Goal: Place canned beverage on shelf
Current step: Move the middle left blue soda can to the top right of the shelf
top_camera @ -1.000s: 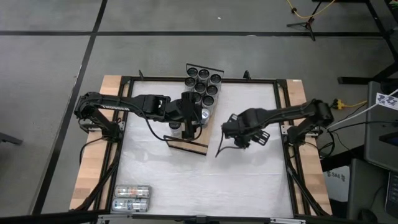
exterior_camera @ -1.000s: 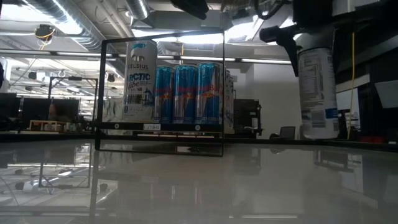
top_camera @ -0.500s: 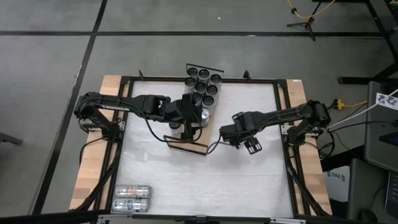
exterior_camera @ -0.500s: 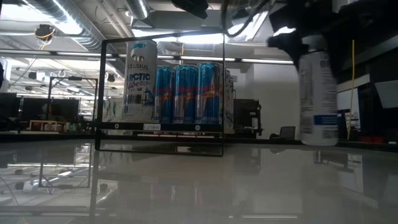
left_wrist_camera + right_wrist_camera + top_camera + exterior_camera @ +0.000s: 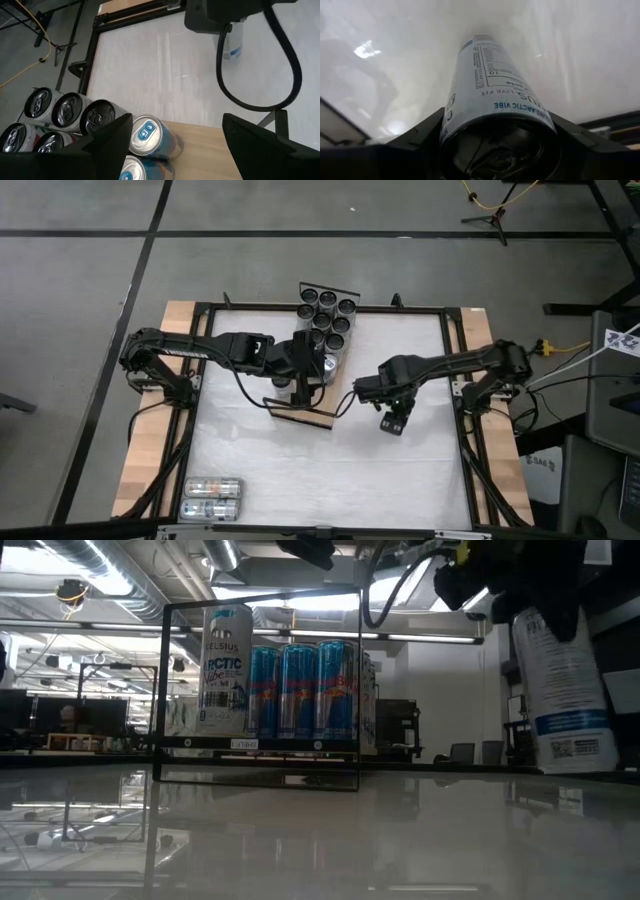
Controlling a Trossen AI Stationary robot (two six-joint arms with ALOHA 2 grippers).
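While the white can [image 5: 492, 100] hangs clenched between the fingers of the right hand [image 5: 392, 418], it sits clear of the shelf [image 5: 315, 395], out over bare tabletop [image 5: 300, 470] at about three o'clock from the board's near end. In the low view the can [image 5: 567, 690] looks upright, slightly tilted, with its base close to the surface.

The step in hand seems to be the carry: the can is grasped but not yet on the board. The next move likely calls for bringing it toward nine o'clock, keeping it upright, and setting it down on free wood at the near end.

The left hand [image 5: 303, 383] hovers over the shelf with its fingers spread and nothing between them. It could crowd the approach, as could the right arm's dangling cable [image 5: 240, 95]. The far part of the board is already filled with standing cans [image 5: 325, 315], blue ones [image 5: 300, 690] among them. The black wire rail [image 5: 260, 690] at the near end must be cleared too. Two spare cans [image 5: 212, 498] lie at seven o'clock on the tabletop, side by side.
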